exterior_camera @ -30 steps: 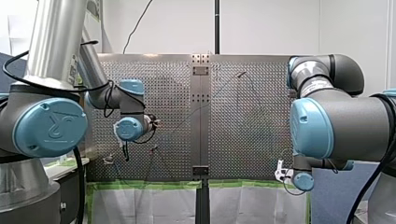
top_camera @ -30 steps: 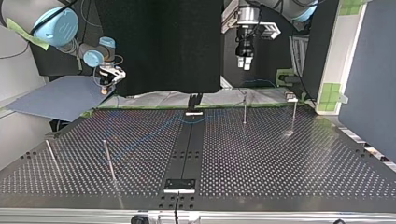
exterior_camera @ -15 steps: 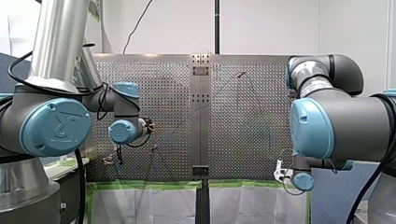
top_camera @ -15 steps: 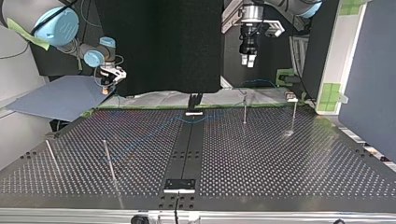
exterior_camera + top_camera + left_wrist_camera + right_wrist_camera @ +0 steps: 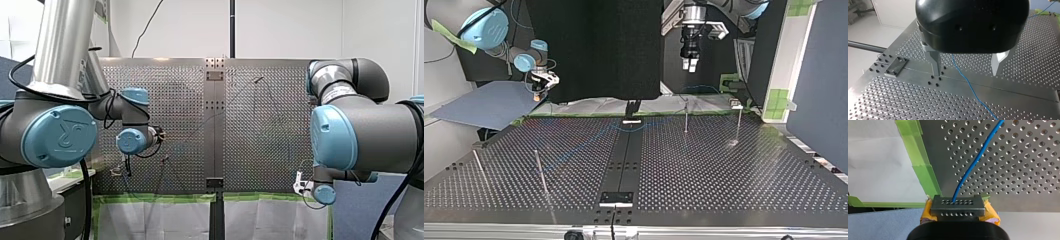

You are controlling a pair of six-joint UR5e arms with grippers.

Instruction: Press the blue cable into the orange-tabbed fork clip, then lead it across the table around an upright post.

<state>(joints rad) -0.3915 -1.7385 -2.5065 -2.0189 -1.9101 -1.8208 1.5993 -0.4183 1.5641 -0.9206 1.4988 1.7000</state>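
My right gripper point(image 5: 957, 205) is clamped on the blue cable point(image 5: 972, 167), right beside the table's point(image 5: 1023, 157) green-taped edge. My left gripper point(image 5: 966, 74) hangs above the table, spread wide. The cable lies on the plate underneath, running between its jaws.

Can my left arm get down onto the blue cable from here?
Likely yes: the left gripper is open above the perforated table, the blue cable runs straight below its gap, and nothing stands between.
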